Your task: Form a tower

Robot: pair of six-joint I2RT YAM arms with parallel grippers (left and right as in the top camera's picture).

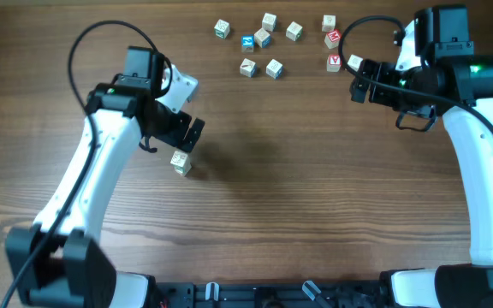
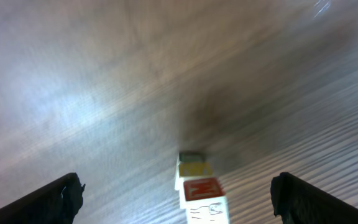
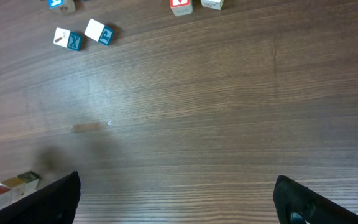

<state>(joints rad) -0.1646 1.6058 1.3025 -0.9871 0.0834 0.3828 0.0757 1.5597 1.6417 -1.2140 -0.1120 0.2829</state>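
Tower [image 1: 181, 162] stands on the desk [image 1: 315, 188], just beside the released, empty left claw [image 1: 188, 137]. Right claw [image 1: 359, 79] is released, near the loose cubes [image 1: 259, 41].

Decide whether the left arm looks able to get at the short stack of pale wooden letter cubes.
Probably yes. The left end effector hangs open right beside the short stack of pale wooden letter cubes, which shows centred between its fingers in the wrist view, with nothing in between.
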